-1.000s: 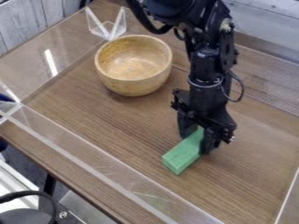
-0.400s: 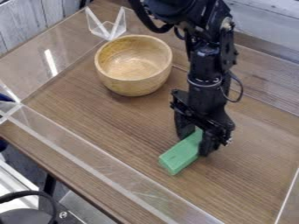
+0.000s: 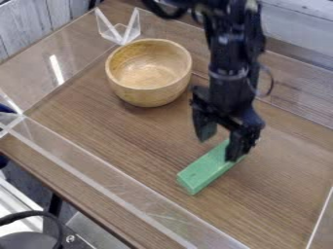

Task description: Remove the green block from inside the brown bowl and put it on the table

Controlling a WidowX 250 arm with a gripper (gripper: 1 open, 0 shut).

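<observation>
The green block point(image 3: 208, 172) lies flat on the table point(image 3: 117, 146), toward the front right, well away from the brown bowl point(image 3: 148, 70). The bowl stands at the back left and its pale inside holds nothing. My gripper point(image 3: 224, 142) hangs pointing down just above the block's far end, with its black fingers point(image 3: 240, 147) spread apart and nothing between them. The block's far tip is partly hidden behind the fingers.
Clear plastic walls point(image 3: 78, 165) run along the table's edges, low on the front left side and also at the right. A clear folded plastic piece point(image 3: 120, 27) stands behind the bowl. A black cable hangs by the arm point(image 3: 232, 39).
The gripper was shut on the green block's far end; now it has opened and risen off the block. The block stays lying on the table.
</observation>
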